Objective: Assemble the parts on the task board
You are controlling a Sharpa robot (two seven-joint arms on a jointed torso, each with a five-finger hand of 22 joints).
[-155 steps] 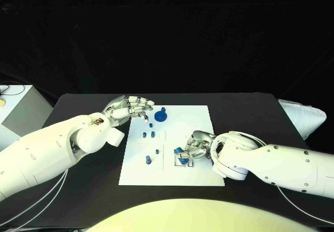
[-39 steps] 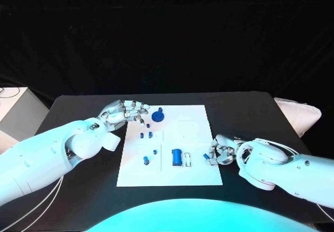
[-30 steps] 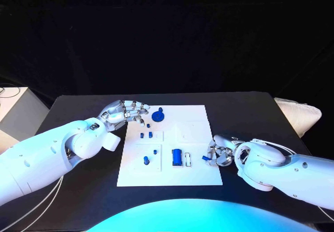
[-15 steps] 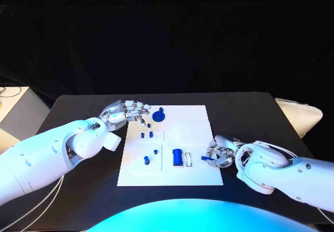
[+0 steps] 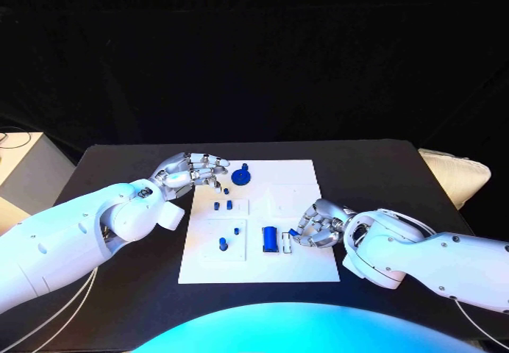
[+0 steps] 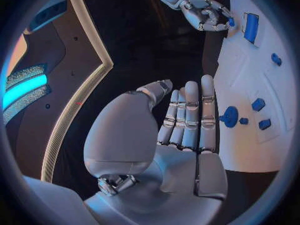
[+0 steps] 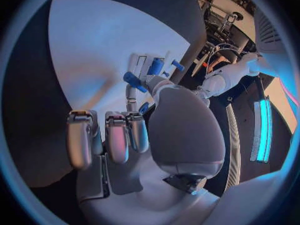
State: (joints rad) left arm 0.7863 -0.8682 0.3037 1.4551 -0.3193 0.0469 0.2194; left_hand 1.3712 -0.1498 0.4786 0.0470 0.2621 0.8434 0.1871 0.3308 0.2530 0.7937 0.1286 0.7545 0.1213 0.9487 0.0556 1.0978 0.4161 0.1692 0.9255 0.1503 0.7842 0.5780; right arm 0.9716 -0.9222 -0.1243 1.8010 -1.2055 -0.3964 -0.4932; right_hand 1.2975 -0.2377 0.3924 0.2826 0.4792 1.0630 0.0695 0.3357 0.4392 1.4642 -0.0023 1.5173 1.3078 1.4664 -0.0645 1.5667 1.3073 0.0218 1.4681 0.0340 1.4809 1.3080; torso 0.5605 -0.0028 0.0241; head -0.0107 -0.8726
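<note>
board: task board [image 5: 292, 184] mid-surface; blue block [image 5: 271, 237] lies flat beside right fingers, several pegs upright
right hand [image 5: 315, 228]: fingers pinch a small blue part [image 5: 294, 233]
left hand [image 5: 192, 171]: fingers loosely curled, empty, beside round part [image 5: 244, 176]
progress: partway, I judge; held part unplaced

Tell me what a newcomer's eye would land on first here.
The white task board stands out on the black table, dotted with small blue parts. At its right edge the right hand pinches a small blue part, while the left hand hovers by a round blue part.
</note>
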